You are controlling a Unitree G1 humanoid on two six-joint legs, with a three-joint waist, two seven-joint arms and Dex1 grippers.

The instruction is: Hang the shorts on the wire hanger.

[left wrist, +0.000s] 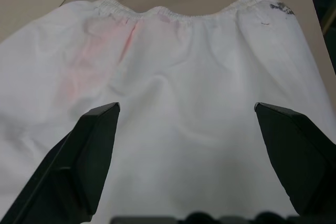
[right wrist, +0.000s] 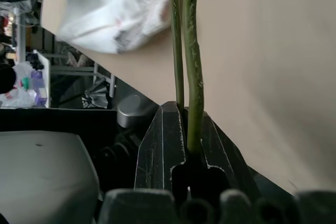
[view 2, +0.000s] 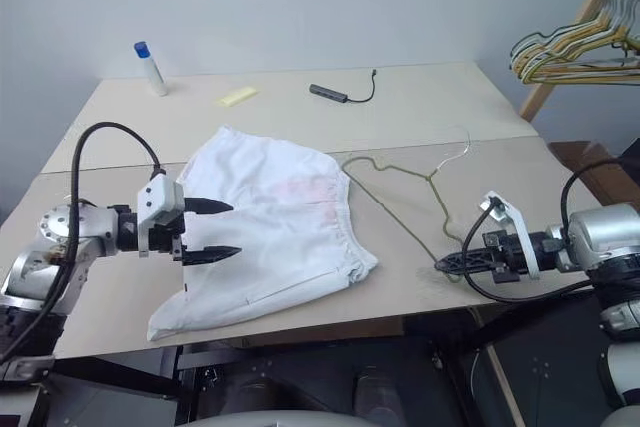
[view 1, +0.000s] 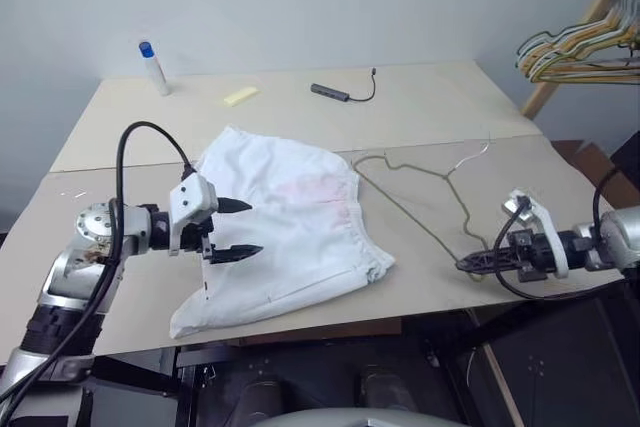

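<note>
While the white cloth shorts with the gathered elastic waistband and faint pink blotch (view 1: 285,237) lay flat and unhung on the pale wooden bench (view 1: 420,112), the step in hand read as gathering the two items before threading.

Item, shorts: spread left of centre, waistband toward the right, one leg reaching the near edge.

Item, thin olive-gold wire hanger, triangular with a curved hook (view 1: 420,202): near end held up off the bench, just right of the shorts, its far corner near or touching the waistband, hook toward the far right.

Left claw (view 1: 233,230): black fingers (left wrist: 89,156) wide apart, poised over the left part of the shorts, holding nothing.

Right claw (view 2: 452,262): fingers together, clamped on the hanger's near corner at the bench's near right edge; the wrist view showed two wire strands pinched between them.

Next move, by judgement: left claw must close on a fold of cloth near the waistband or a leg opening, then the hanger must be fed through.
</note>
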